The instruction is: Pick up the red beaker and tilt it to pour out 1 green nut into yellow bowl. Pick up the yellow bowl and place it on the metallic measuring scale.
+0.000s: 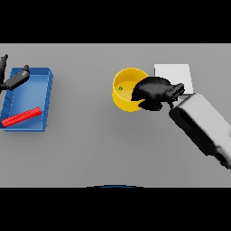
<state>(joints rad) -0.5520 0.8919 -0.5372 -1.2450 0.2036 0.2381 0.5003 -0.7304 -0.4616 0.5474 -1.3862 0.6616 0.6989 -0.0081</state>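
Note:
The yellow bowl point(125, 91) stands mid-table with one small green nut point(120, 88) inside it. My right hand point(154, 92) covers the bowl's right rim, its fingers curled over the edge and shut on it. Just behind the hand lies the pale metallic scale point(176, 74), partly hidden by my wrist. The red beaker point(21, 116) lies on its side in the blue tray point(47, 93) at the far left. My left hand point(15, 79) hovers open over the tray's back left corner, apart from the beaker.
My right forearm point(203, 128) slants across the table's right side toward the lower right corner. The grey tabletop stretches between the tray and the bowl.

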